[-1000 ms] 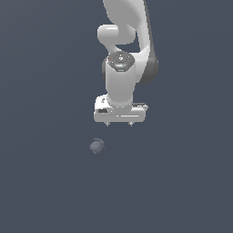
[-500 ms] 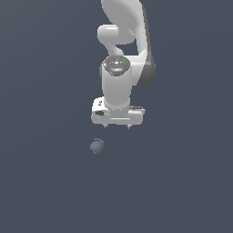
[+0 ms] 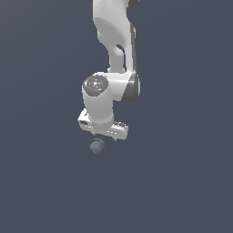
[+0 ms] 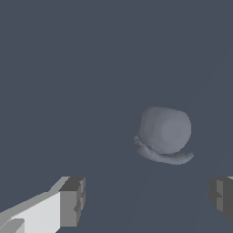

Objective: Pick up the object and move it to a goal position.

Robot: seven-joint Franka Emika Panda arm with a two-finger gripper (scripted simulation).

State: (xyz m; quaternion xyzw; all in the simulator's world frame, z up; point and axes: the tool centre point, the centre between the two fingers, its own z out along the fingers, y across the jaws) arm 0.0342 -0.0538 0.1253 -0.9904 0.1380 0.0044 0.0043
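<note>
the pincer is hanging wide open just above the grey-blue ball, which is lying on the dark table with no edge or corner showing. it is needing to centre so both fingers straddle the ball before descending and closing.

A small grey-blue ball is seen against a plain dark slate surface, barely lighter than it. A paler curved smear is hugged against one side of it, possibly a shadow or rim, hard to tell. The gripper is shown spread wide, with two dark fingertip pads well apart. The ball is not touched by either.
</note>
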